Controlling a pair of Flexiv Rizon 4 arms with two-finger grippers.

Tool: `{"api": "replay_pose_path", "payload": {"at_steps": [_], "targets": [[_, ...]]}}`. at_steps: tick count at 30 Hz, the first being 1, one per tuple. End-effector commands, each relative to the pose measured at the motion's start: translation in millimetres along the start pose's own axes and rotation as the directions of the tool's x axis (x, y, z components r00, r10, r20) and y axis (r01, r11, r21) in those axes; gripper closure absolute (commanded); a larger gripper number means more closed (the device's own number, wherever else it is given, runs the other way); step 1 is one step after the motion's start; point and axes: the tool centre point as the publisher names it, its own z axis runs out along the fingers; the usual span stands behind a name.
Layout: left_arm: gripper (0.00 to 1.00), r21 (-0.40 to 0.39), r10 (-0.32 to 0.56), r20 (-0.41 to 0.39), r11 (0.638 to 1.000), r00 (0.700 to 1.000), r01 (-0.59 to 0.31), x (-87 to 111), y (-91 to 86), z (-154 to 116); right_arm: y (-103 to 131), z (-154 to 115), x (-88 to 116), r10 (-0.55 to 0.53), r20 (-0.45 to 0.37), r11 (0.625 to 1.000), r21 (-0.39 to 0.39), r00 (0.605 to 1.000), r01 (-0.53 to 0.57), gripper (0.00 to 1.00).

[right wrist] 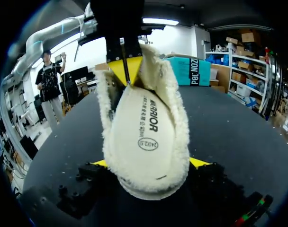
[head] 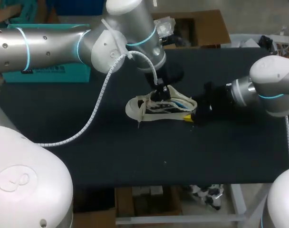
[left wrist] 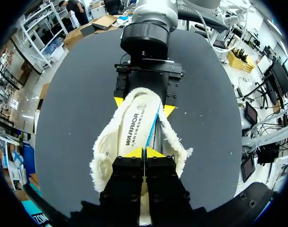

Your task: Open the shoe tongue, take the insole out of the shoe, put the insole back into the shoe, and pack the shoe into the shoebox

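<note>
A cream shoe (head: 158, 107) with fleecy lining lies on its sole in the middle of the black table (head: 87, 142). Its white printed insole (left wrist: 134, 125) rests inside, tilted up at the toe end. My left gripper (left wrist: 144, 152) comes down from above, with its yellow tips pressed together on that raised end of the insole (right wrist: 144, 137). In the head view the left gripper (head: 159, 90) is over the shoe's opening. My right gripper (right wrist: 150, 163) stands wide around the heel, one yellow tip touching each side, and in the head view it (head: 189, 116) is at the shoe's right end.
A teal box (head: 49, 71) stands at the table's back left, behind my left arm. A white cable (head: 94, 111) hangs from the left arm down to the table's left side. Bare black surface lies in front of the shoe.
</note>
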Motion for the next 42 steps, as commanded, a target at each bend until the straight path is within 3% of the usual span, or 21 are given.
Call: {"api": "replay_pose_path", "payload": {"at_steps": [1, 10, 17, 19, 20, 21, 24, 32, 42], "targets": [[1.0, 0.062, 0.007, -0.066, 0.998, 0.998, -0.003, -9.8, 5.0, -10.8, -4.2, 2.1, -1.3, -0.001, -0.002, 1.0, -0.004, 1.0, 0.001, 1.0], [1.0, 0.109, 0.06, -0.113, 0.993, 0.992, -0.048, -2.9, -6.2, -23.4, -4.2, 2.1, -1.3, -0.001, -0.002, 1.0, -0.004, 1.0, 0.001, 1.0], [1.0, 0.086, 0.109, -0.129, 0.991, 0.986, -0.098, 14.2, -22.2, -17.1, -4.2, 2.1, -1.3, -0.001, -0.002, 1.0, -0.004, 1.0, 0.001, 1.0], [0.62, 0.07, 0.108, -0.122, 0.993, 0.987, -0.1, 18.6, -26.0, -13.1, -4.2, 2.1, -1.3, -0.001, -0.002, 1.0, -0.004, 1.0, 0.001, 1.0], [0.51, 0.068, 0.108, -0.121, 0.993, 0.987, -0.1, 20.7, -27.1, -11.5, -4.2, 2.1, -1.3, -0.001, -0.002, 1.0, -0.004, 1.0, 0.001, 1.0], [0.31, 0.066, 0.108, -0.118, 0.993, 0.987, -0.101, 22.3, -28.3, -10.8, -4.2, 2.1, -1.3, -0.001, -0.002, 1.0, -0.004, 1.0, 0.001, 1.0], [0.16, 0.059, 0.109, -0.099, 0.993, 0.989, -0.104, 27.3, -31.6, -11.4, -4.2, 2.1, -1.3, -0.001, -0.002, 1.0, -0.004, 1.0, 0.001, 1.0], [0.16, 0.037, 0.153, -0.015, 0.988, 0.988, -0.152, 44.3, -41.0, -12.9, -4.2, 2.1, -1.3, -0.001, -0.002, 1.0, -0.004, 1.0, 0.001, 1.0], [0.24, -0.046, 0.205, 0.08, 0.978, 0.976, -0.202, 47.6, -49.4, 18.2, -4.2, 2.1, -1.3, -0.001, -0.002, 1.0, -0.004, 1.0, 0.001, 1.0]]}}
